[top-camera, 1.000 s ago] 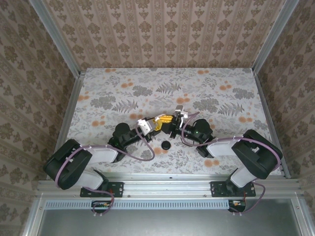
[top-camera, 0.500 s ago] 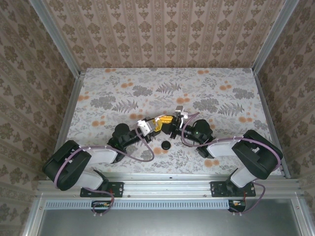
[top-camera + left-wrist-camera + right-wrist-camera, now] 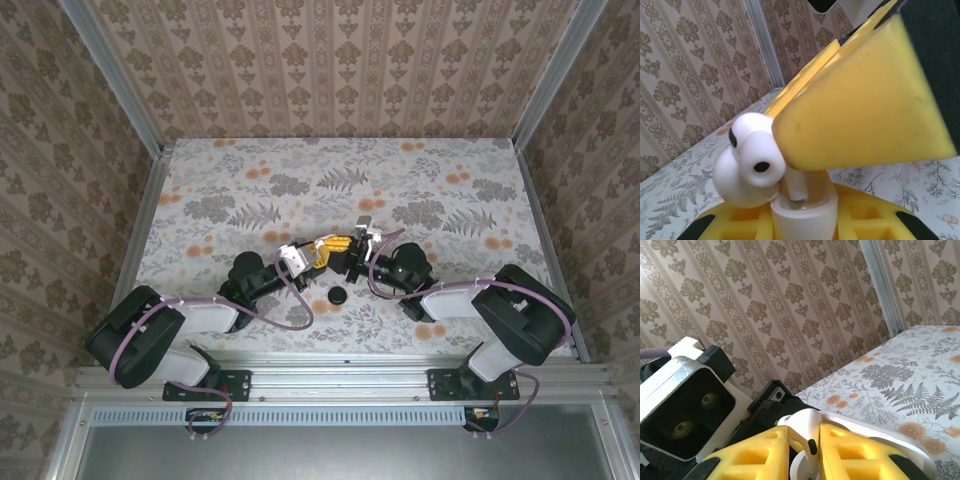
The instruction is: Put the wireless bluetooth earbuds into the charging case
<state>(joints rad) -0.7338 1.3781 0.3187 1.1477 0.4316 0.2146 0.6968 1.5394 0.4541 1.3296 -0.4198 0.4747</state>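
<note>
Both grippers meet just on the near side of the table's [image 3: 250,190] centre. From the top camera the yellow fingers overlap, and whatever is between them is too small to make out. A black disc [image 3: 337,296] lies on the table at 6 o'clock from them, apart. Left wrist view: left gripper [image 3: 777,117] is pinched narrow on the charging case; the right gripper's fingers hold the earbud [image 3: 752,160], a white bulb with black spots sticking out at 9 o'clock of the fingertip. The far finger is mostly hidden behind the near one. A stem drops at 5 o'clock into the charging case [image 3: 802,217], which is cut off by the bottom edge. Can't tell if the stem is seated, or if the white lump is one bud or two. Right wrist view: right gripper [image 3: 804,432] is clamped narrow on the earbud, with the case behind it, a white rim curving out toward 3 o'clock. The left arm's camera block [image 3: 682,407] is at 9 o'clock.
</note>
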